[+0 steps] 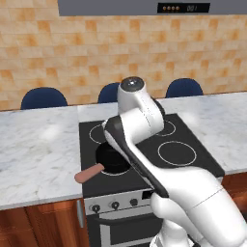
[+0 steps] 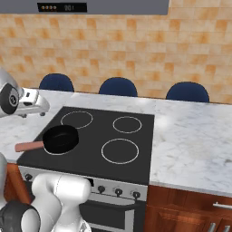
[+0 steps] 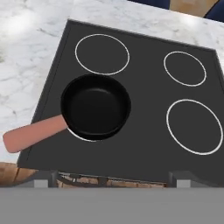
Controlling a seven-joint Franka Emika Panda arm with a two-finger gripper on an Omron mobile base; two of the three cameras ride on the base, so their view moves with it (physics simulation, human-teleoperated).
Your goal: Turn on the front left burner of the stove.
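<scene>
A: Where is the front left burner (image 3: 83, 133)?
B: On the stove (image 2: 140, 149), under the black pan (image 3: 96, 106).
A: What do we grab?
B: A small knob (image 1: 96, 208) on the front. I think it's hard and turns stiffly; pinch its sides.
A: And the arm?
B: Bent high over the stove, looking down. I can't tell if the pincer is open.

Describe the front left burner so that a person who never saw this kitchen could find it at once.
Find the stove with the black glass top, set in the marble counter. Go to the corner near the knobs where the black frying pan with a pink handle sits. The front left burner is the white ring under it, the one ring mostly covered.
</scene>
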